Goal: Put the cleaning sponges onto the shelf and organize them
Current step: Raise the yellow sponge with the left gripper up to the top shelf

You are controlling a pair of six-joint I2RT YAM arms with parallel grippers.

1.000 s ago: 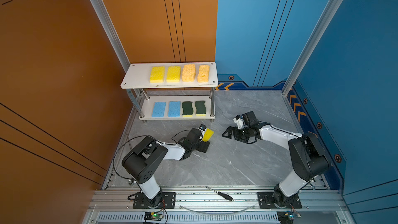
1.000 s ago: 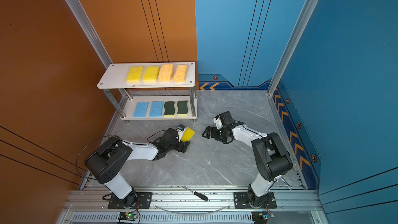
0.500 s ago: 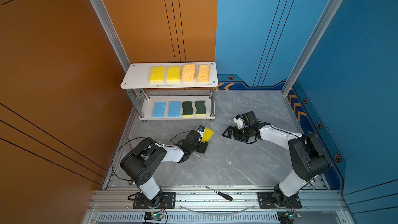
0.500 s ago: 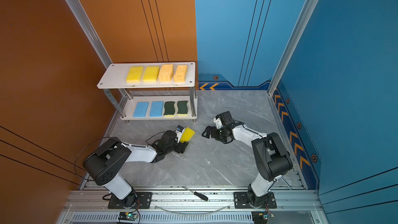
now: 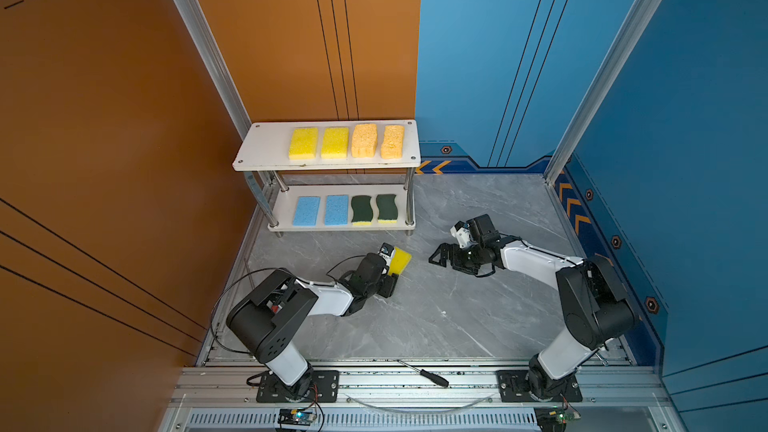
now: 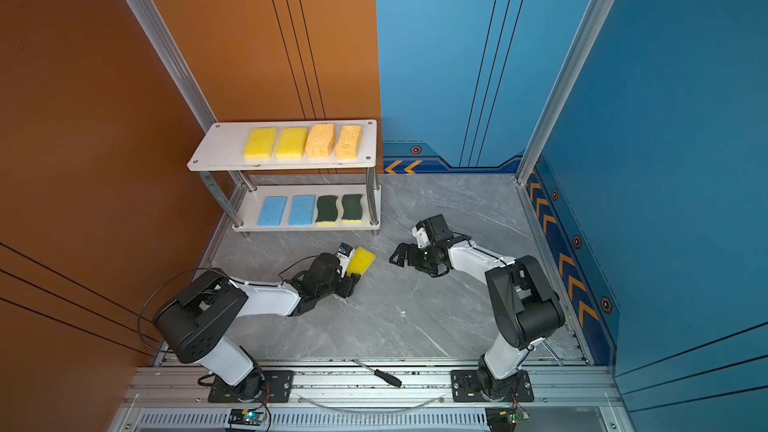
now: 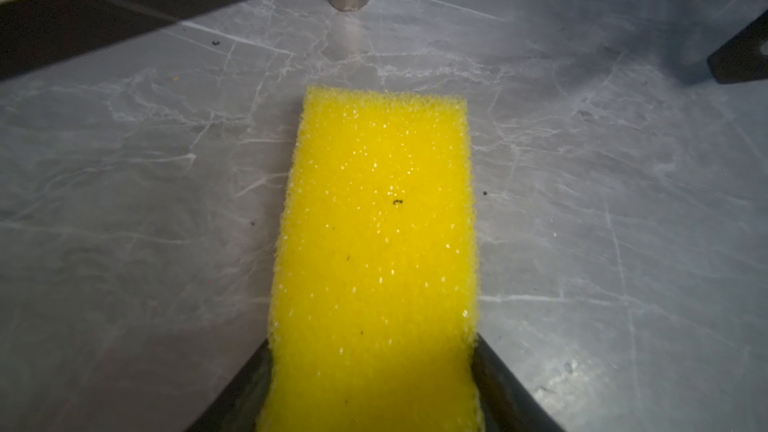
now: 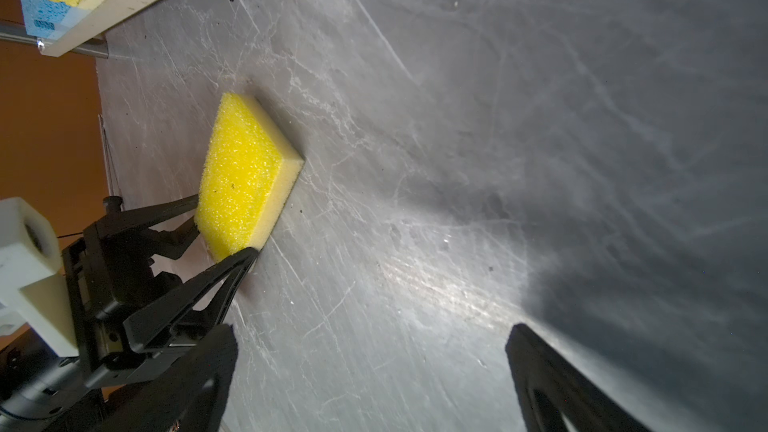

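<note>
My left jaws pinch the yellow sponge by its long sides on the tabletop near the shelf, while my right jaws stand spread wide nearby.

Lone sponge bright yellow; floor grey, white-veined; shelf white.

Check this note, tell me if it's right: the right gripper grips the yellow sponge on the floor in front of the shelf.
Wrong arm: the left gripper grips the yellow sponge, as the right wrist view shows; the right gripper stands open. The sponge does lie on the floor in front of the shelf.
</note>
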